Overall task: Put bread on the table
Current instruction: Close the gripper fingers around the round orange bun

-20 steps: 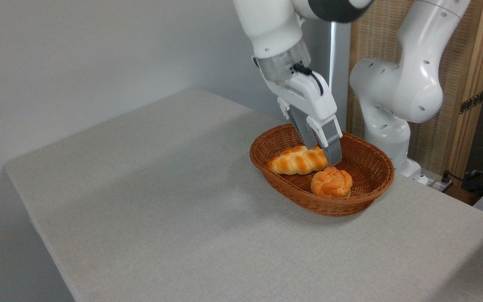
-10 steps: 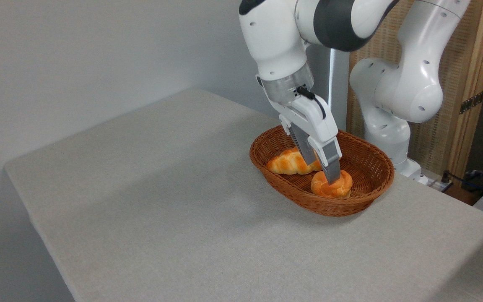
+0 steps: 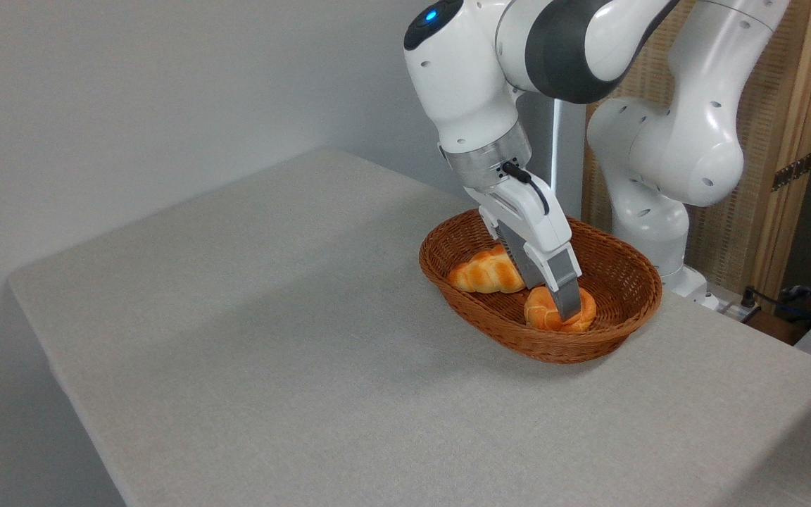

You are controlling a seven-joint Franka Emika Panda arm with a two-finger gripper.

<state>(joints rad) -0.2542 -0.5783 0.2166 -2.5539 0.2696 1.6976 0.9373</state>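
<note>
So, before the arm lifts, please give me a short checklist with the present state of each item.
1. Gripper is down at the round bun: ok.
2. Fingers shut firmly on the bun: cannot tell.
3. Bun out of the basket: not ok, it lies inside.
4. Braided loaf apart from the fingers: cannot tell, it lies close behind them.
5. Free table surface for placing: ok.

The gripper (image 3: 559, 304) hides the bread's (image 3: 545, 315) middle; its far finger is partly hidden; the arm's top is cropped.
</note>
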